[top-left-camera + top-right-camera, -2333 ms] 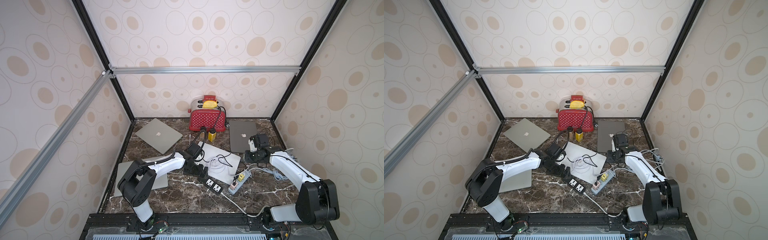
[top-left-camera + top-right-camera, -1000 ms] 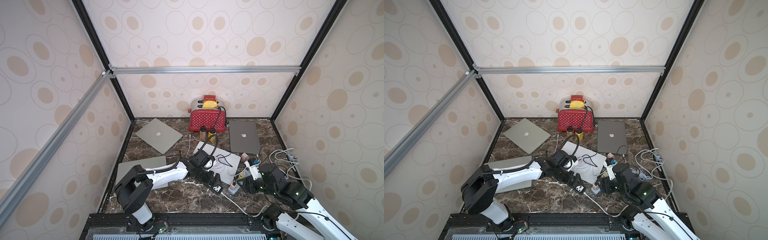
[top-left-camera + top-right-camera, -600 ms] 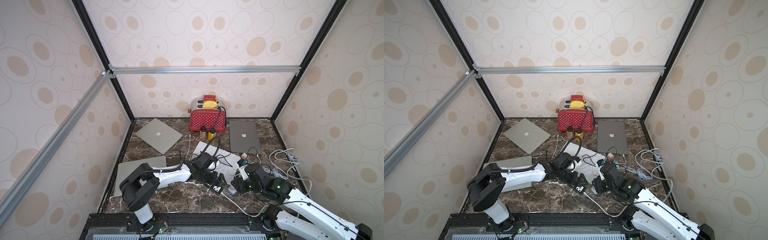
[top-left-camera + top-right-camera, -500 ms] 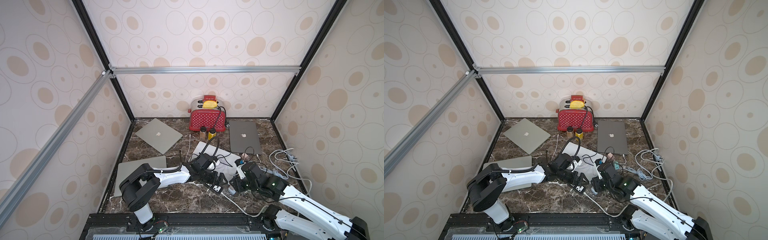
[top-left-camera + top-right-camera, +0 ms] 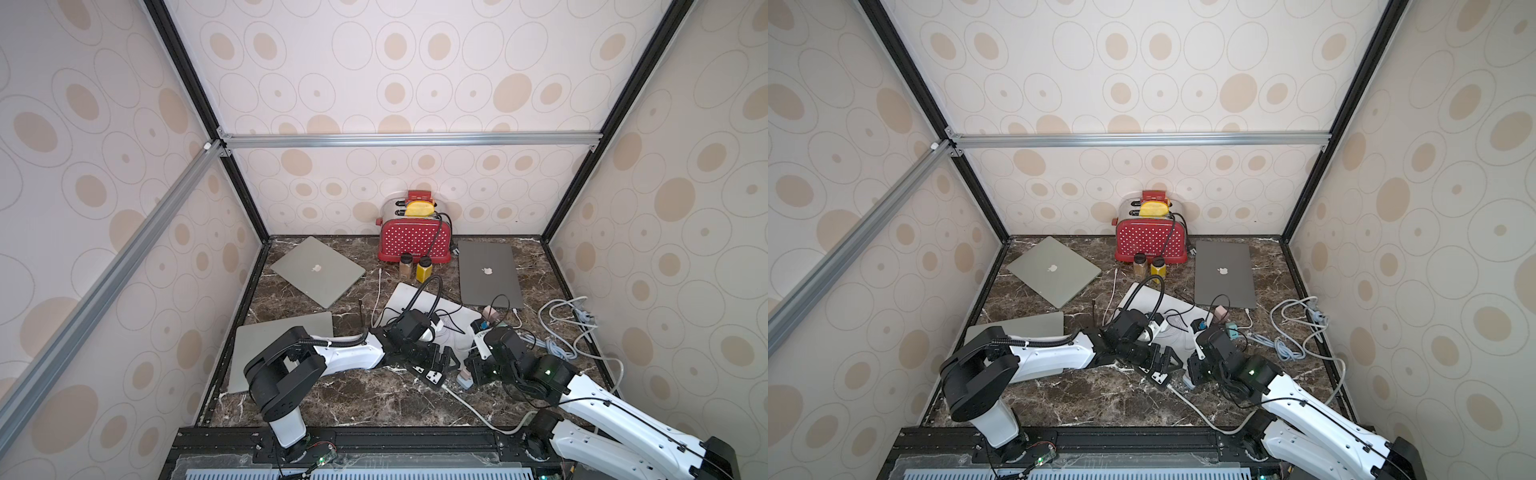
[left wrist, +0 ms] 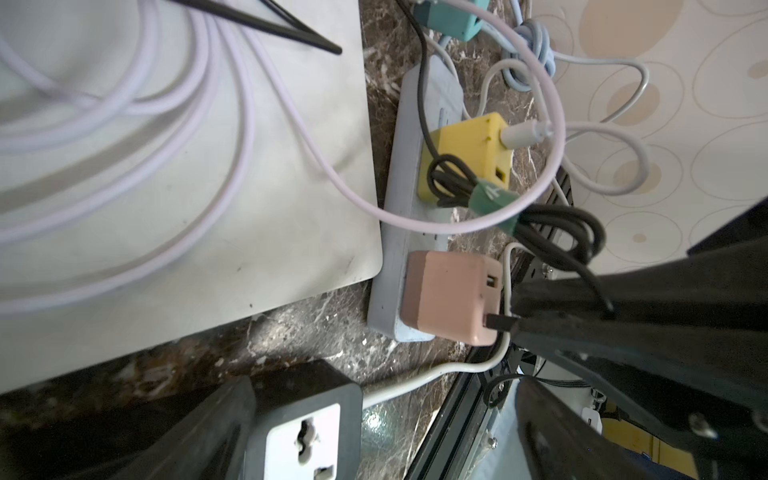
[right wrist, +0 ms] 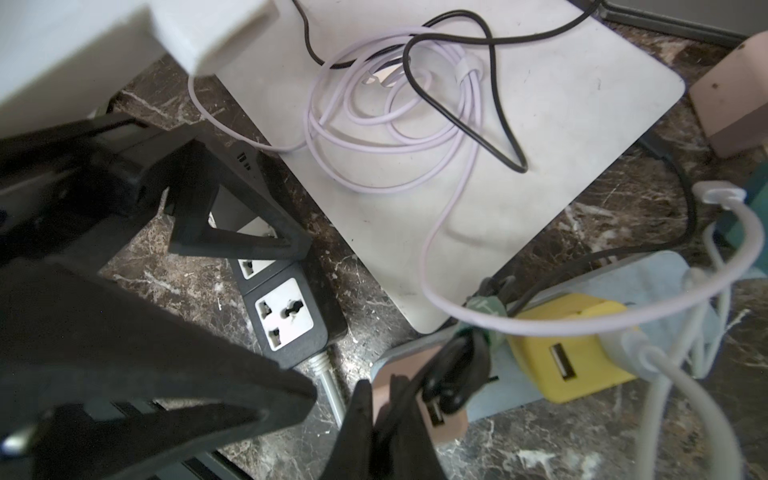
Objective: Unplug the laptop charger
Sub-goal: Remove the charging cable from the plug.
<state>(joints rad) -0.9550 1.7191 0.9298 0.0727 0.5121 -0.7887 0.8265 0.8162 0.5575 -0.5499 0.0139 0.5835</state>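
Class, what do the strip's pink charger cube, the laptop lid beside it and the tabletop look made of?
Pink charger cube: probably matte plastic, rounded edges. Laptop lid: likely aluminium, dull grey sheen. Tabletop: perhaps marble, dark, white veins.

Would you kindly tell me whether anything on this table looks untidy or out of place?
Yes: a lilac cable lies loosely coiled on the closed silver laptop, one loop draped over the yellow charger plugged into the grey power strip.

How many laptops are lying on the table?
4. Silver laptop, back left; dark grey laptop, back right; middle laptop under cables; front laptop partly under the left arm. No others seen.
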